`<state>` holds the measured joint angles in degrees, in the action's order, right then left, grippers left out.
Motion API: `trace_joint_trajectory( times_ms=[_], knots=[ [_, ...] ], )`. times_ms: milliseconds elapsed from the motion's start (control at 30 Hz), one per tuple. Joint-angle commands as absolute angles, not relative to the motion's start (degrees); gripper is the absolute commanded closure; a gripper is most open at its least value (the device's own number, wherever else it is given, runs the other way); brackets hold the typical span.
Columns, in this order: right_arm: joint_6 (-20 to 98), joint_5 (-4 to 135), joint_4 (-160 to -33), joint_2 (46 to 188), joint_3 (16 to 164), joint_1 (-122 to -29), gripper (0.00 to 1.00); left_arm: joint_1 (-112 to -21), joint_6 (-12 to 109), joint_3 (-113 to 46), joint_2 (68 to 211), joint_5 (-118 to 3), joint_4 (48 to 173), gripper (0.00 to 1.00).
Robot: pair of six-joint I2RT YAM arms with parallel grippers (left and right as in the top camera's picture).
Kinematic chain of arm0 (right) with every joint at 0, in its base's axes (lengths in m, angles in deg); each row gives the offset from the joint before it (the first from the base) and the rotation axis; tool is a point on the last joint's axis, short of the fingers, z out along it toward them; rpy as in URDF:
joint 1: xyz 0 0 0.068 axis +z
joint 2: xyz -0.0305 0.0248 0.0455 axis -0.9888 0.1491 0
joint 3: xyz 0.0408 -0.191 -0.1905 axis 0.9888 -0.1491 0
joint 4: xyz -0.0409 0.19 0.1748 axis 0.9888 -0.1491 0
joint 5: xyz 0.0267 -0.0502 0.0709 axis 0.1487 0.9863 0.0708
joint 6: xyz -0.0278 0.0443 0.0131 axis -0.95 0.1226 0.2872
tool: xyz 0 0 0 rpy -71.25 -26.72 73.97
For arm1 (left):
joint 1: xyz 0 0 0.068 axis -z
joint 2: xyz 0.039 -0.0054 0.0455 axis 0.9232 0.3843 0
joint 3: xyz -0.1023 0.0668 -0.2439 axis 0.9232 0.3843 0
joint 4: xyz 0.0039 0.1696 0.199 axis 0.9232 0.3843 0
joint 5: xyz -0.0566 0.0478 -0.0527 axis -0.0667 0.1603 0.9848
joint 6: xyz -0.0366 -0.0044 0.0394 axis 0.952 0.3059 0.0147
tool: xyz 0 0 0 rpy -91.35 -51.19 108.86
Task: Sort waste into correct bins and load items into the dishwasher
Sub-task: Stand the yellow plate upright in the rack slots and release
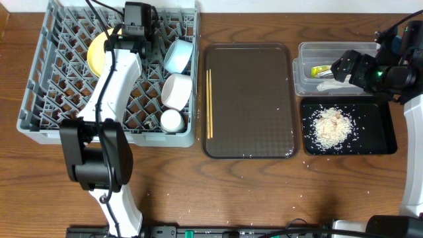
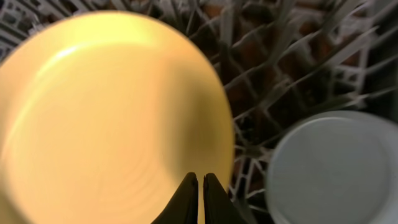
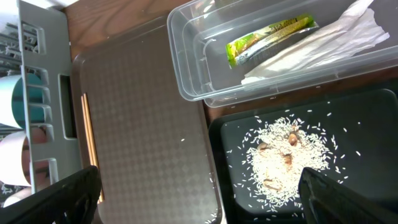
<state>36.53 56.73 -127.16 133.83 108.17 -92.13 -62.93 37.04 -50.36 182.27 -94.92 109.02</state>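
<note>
The dish rack (image 1: 39, 99) sits at the far left corner of the tabletop, and the left pincer (image 2: 199, 180) hangs over it with its fingers drawn almost together, only a sliver between them, right in front of the yellow plate (image 2: 106, 118); I cannot tell whether the plate's rim is pinched. Along the rack's right side lie the light blue bowl (image 1: 178, 55), the white bowl (image 1: 177, 90) and the white cup (image 1: 171, 120). A brown tray (image 1: 251, 99) fills the middle, with the chopsticks (image 1: 209, 102) along its left edge. Toward the far right corner the clear tub (image 1: 301, 79) holds the green wrapper (image 3: 267, 38) and white paper (image 3: 323, 43). Just nearer, the black tray (image 1: 380, 132) carries the heap of rice (image 1: 330, 125). The right pincer (image 3: 205, 199) hangs above the tub, spread wide and holding nothing
</note>
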Motion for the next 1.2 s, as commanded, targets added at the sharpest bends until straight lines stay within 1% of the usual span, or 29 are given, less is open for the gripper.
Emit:
trace_joint_trajectory(
  times_ms=[0,233,533,867,1000,1167],
  knots=[
    [36.4,56.3,-127.2,133.9,109.0,-91.9,0.01,-63.4,34.4,-50.5,185.2,-93.8,109.2,0.92],
    [36.4,56.3,-127.2,133.9,109.0,-91.9,0.01,-63.3,34.4,-49.9,188.1,-91.8,109.2,0.92],
    [36.4,56.3,-127.2,133.9,109.0,-91.9,0.01,-63.3,31.8,-49.0,191.6,-92.3,109.6,0.92],
    [36.4,56.3,-127.2,133.9,109.0,-91.9,0.01,-63.3,31.8,-48.9,192.1,-92.6,109.9,0.92],
    [36.4,56.3,-127.2,133.9,109.0,-91.9,0.01,-63.0,31.8,-50.1,191.0,-92.6,111.4,0.92],
    [36.4,56.3,-127.2,133.9,109.0,-91.9,0.01,-61.5,31.8,-50.2,184.3,-92.6,111.3,0.92]
  ],
)
